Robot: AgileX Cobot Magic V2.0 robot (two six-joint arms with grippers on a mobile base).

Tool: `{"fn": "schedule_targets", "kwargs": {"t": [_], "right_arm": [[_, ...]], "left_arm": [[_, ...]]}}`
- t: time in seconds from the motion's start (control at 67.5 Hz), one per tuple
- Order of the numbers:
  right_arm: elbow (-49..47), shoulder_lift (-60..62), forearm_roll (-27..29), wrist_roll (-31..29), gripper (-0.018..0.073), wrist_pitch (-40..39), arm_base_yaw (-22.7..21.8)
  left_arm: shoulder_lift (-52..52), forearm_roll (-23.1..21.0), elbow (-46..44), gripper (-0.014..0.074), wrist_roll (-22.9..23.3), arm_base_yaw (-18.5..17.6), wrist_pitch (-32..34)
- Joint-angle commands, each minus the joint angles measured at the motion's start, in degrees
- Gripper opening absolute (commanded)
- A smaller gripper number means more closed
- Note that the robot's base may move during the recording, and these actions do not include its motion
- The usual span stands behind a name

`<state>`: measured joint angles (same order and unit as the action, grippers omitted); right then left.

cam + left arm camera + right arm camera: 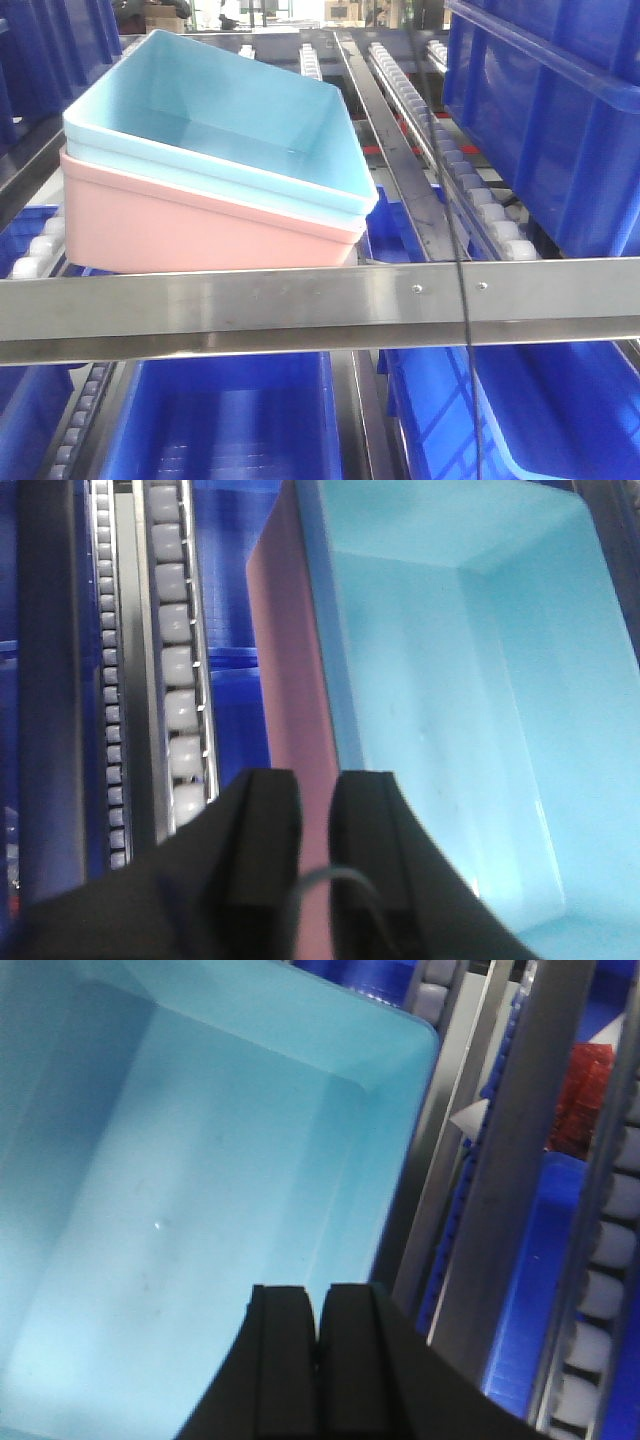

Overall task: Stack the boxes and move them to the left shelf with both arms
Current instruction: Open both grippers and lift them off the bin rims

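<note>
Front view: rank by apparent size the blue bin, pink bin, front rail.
1. Front rail: spans the full frame width, though it is nearest the camera.
2-3. Blue bin and pink bin: outlines look alike; the blue one nests inside and hides the pink's top, so no ranking.

No readable text, labels or numbers (bins plain)

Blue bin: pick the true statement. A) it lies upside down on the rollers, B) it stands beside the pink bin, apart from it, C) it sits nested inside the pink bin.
C: the front view shows the blue bin sitting inside the pink bin, rim above rim.
</note>
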<state>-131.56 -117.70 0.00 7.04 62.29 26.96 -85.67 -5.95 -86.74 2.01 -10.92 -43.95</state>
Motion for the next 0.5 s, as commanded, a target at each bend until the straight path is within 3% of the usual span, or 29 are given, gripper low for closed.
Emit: {"fn": "schedule_targets", "kwargs": {"t": [0.0, 0.222, 0.489], "right_arm": [[1.06, 5.61, -1.64, 0.17, 0.0052, -3.41, -0.30], [15.75, 12.84, -2.90, 0.17, 0.0052, -11.16, 0.03], [42.58, 27.52, -2.90, 0.12, 0.0051, -26.01, 0.08]], "left_arm": [[6.37, -0.14, 3.72, -0.0001, -0.04, 0.12, 6.45], [19.59, -0.14, 19.70, -0.0001, -0.04, 0.12, 16.16], [32.30, 0.16, 32.60, -0.0001, -0.04, 0.12, 23.34]]}}
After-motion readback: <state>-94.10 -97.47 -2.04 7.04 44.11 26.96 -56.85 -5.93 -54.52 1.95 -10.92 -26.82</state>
